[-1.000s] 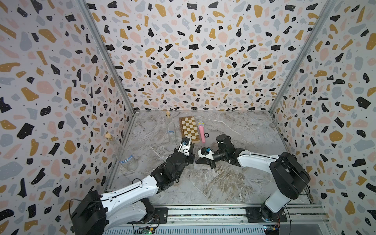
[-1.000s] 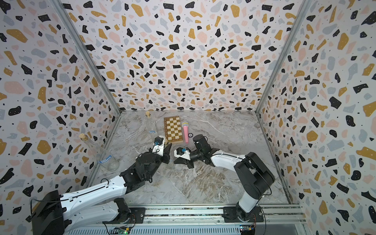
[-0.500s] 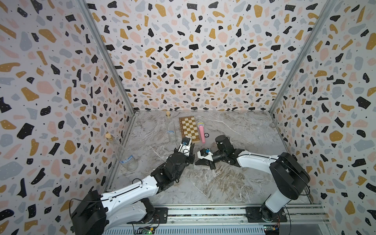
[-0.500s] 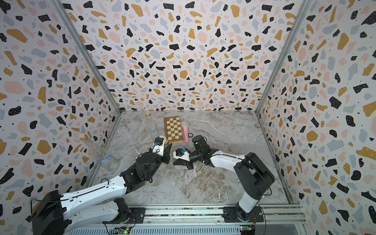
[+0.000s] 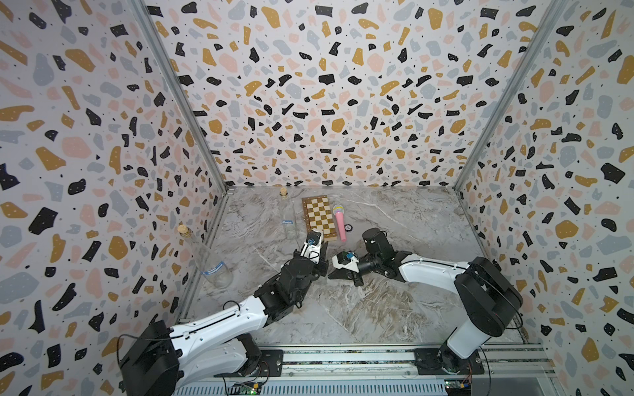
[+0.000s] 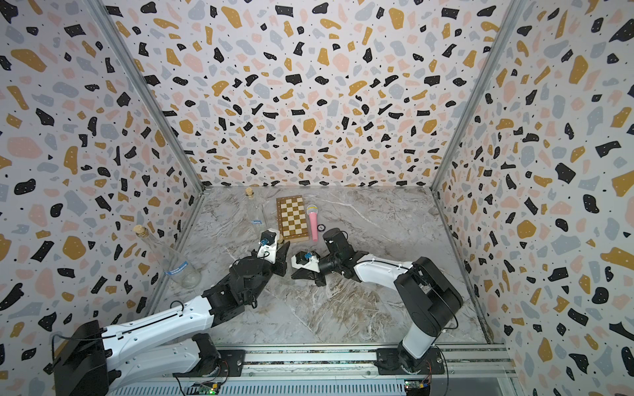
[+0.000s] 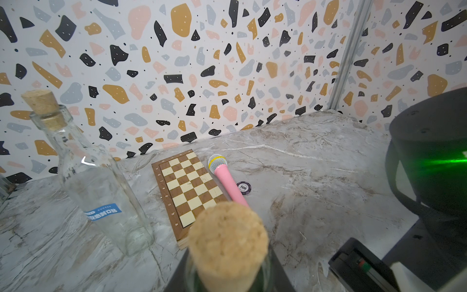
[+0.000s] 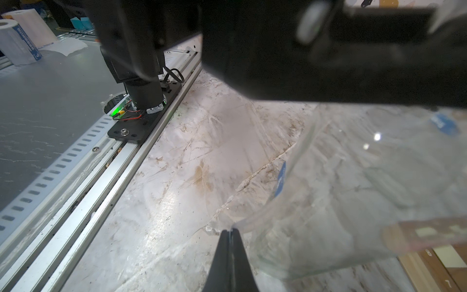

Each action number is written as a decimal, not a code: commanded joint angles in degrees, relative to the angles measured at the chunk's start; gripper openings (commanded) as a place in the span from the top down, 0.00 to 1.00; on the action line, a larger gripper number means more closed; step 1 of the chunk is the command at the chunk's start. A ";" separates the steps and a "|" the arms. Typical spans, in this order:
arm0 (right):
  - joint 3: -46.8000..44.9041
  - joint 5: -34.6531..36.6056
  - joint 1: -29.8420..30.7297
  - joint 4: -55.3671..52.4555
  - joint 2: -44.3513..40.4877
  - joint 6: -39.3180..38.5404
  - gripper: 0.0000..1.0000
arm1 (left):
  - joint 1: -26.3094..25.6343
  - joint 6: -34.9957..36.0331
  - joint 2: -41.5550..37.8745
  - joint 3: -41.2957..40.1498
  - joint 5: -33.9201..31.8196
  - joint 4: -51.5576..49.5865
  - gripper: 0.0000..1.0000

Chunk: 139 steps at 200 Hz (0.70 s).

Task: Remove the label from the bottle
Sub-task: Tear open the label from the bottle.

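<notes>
Looking like a robot lab test cell: terrazzo-print panels (image 5: 308, 85) boxing in a marble-look tabletop (image 5: 377, 319), robot arms (image 5: 219, 322) sitting on an aluminium rail (image 5: 343, 358).

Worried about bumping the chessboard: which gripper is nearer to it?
Left. The left gripper sits at the chessboard's near corner; the right gripper lies farther forward, apart from it.

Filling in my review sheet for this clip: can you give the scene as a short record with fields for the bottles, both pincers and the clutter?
left pincer: shut on held bottle, at its corked neck
right pincer: shut, tips at the held bottle's glass
label: blue, on the held bottle, not yet off
wall bottle: standing, corked, by the side wall
back bottle: standing, corked, beside the chessboard
clutter: pink microphone, poker chip
</notes>
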 commanded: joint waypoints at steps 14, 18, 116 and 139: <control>0.91 -1.31 0.45 -1.54 -2.06 -0.71 0.99 | -0.21 1.21 -0.48 0.93 -1.13 4.28 1.00; 0.95 -1.28 0.45 -1.66 -2.09 -0.74 0.99 | -0.21 1.15 -0.45 0.95 -1.14 4.21 1.00; 0.99 -1.31 0.88 -1.86 -2.02 -0.98 0.99 | -0.28 1.15 -0.44 0.75 -1.15 4.38 1.00; 1.11 -1.38 0.98 -1.89 -2.03 -1.05 0.99 | -0.30 1.15 -0.44 0.69 -1.15 4.47 1.00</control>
